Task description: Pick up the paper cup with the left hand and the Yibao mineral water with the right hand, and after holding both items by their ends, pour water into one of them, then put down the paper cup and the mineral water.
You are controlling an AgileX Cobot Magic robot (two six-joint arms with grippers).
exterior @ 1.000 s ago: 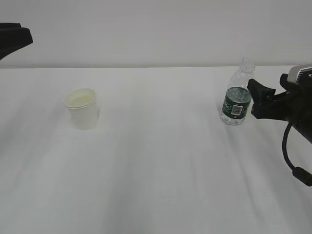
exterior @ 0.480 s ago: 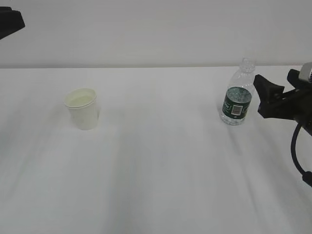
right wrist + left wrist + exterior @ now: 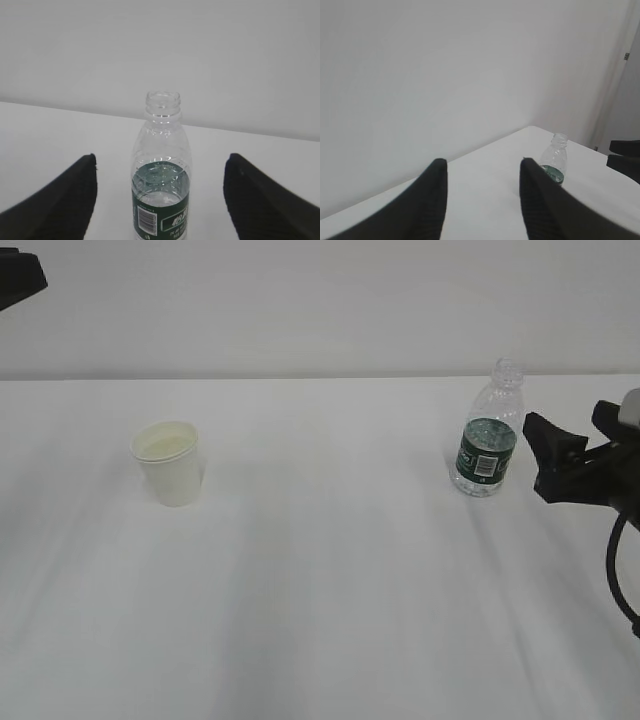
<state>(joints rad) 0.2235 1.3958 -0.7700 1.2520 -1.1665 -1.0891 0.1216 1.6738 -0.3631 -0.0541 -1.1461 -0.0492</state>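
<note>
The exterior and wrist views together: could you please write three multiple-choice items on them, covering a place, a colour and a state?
1. Where does the cup stand on the table?
A. left of the bottle
B. right of the bottle
C. behind the bottle

2. What colour is the bottle's label?
A. red
B. dark green
C. yellow

3. How is the right gripper?
A. shut on the bottle
B. shut on the cup
C. open, clear of the bottle

Answers:
1 A: the exterior view shows the cup far left.
2 B: both wrist views show a green band.
3 C: its fingers stand wide of the bottle on each side.
</note>
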